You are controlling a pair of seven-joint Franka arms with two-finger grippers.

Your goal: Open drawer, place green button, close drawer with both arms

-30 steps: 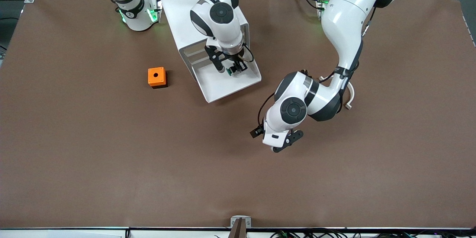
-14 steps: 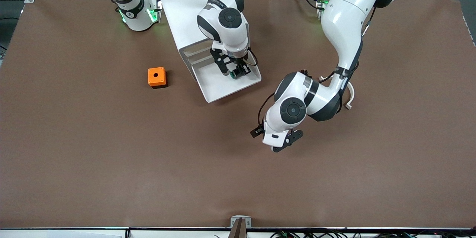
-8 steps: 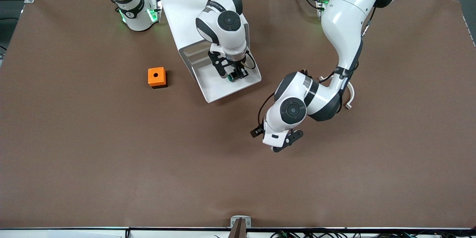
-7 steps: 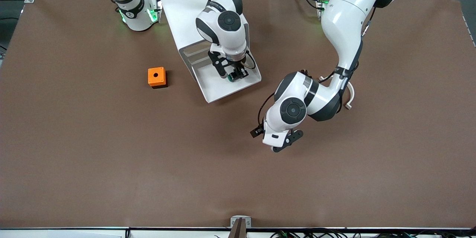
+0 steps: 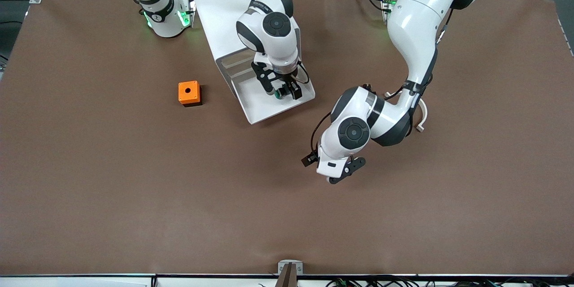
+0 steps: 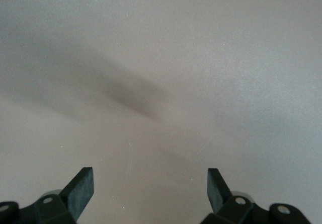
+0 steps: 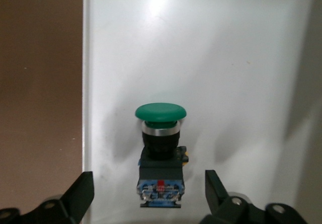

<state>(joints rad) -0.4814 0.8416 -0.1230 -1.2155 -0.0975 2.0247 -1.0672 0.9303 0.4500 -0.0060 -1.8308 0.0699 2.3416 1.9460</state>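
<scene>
Right gripper [image 5: 281, 89] jaws apart around the button [image 7: 160, 153] lying in the pulled-out drawer [image 5: 262, 103]; left gripper [image 6: 150, 189] waits, jaws apart, over bare table [image 5: 134, 188].

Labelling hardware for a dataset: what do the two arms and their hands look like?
Both arms are glossy white with black joint bands and round black caps. Thin black cables loop near the wrists. The left hand and right hand have black two-finger jaws. Green lights glow at the bases.
</scene>
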